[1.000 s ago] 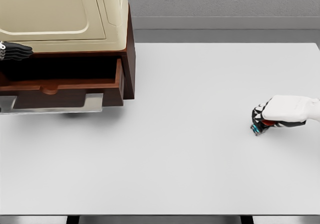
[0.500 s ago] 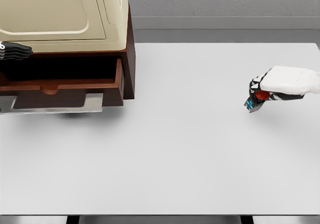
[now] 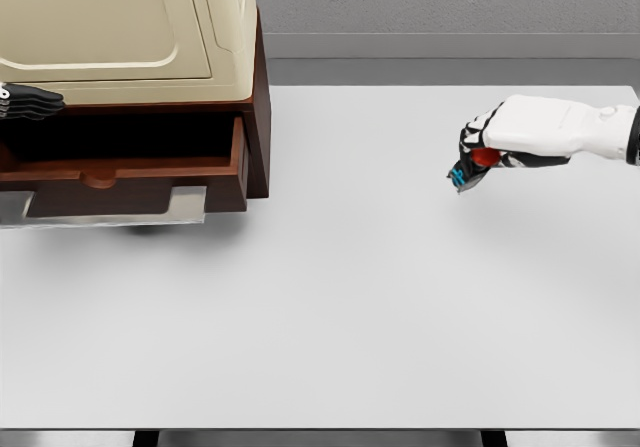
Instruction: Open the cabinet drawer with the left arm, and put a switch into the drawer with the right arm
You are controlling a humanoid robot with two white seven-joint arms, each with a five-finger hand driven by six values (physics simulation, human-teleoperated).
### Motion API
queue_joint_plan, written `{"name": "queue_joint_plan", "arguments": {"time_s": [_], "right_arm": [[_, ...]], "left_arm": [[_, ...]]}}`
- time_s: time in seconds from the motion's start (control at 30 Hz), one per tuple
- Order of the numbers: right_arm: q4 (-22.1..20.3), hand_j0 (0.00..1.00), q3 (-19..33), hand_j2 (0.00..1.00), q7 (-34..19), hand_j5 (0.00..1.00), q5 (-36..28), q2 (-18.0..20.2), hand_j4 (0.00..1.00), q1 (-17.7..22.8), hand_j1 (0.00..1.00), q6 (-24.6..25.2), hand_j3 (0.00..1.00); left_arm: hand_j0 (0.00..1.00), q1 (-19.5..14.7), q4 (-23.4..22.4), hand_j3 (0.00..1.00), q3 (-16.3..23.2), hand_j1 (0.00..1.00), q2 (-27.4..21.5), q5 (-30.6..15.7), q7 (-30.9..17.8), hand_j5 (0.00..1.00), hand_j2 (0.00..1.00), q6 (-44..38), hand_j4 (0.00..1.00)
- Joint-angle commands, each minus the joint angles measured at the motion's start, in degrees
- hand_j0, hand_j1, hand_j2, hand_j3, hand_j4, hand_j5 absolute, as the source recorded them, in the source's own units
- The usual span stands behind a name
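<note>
White table [image 3: 330, 317] carries the cabinet [image 3: 130, 77] whose drawer [image 3: 120, 172] gapes open, well left of the right hand [image 3: 520, 137], fingers curled around the switch [image 3: 472, 167] above the tabletop

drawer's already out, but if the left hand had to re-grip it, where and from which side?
Grip the rounded pull at the middle of the drawer front's top edge, coming from the front and slightly above. It sits above a wide silver handle on the front panel, and the dark opening behind it likely leaves room for fingertips. The left hand sits higher, at the cabinet edge.
</note>
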State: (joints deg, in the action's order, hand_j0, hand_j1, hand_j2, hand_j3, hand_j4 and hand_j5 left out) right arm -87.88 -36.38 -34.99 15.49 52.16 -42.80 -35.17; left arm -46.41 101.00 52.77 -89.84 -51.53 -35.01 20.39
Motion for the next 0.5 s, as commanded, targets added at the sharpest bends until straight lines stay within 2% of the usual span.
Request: {"name": "queue_joint_plan", "arguments": {"time_s": [0.0, 0.2, 0.47], "right_arm": [[-0.01, 0.35, -0.44, 0.35, -0.01, 0.35, -0.28, -1.88, 0.35, 0.00, 0.35, 0.17, 0.35], [-0.01, 0.35, -2.20, 0.35, -0.01, 0.35, 0.07, -5.05, 0.35, -3.43, 0.35, 0.17, 0.35], [-0.01, 0.35, -2.99, 0.35, -0.01, 0.35, 0.07, -8.12, 0.35, -5.97, 0.35, 0.17, 0.35]], "left_arm": [[1.00, 0.00, -0.01, 1.00, -0.04, 1.00, 0.02, -0.41, 0.01, 1.00, 1.00, -0.09, 1.00], [1.00, 0.00, -0.01, 1.00, -0.04, 1.00, 0.02, -0.41, 0.01, 1.00, 1.00, -0.09, 1.00], [1.00, 0.00, -0.01, 1.00, -0.04, 1.00, 0.02, -0.41, 0.01, 1.00, 1.00, -0.09, 1.00]]}}
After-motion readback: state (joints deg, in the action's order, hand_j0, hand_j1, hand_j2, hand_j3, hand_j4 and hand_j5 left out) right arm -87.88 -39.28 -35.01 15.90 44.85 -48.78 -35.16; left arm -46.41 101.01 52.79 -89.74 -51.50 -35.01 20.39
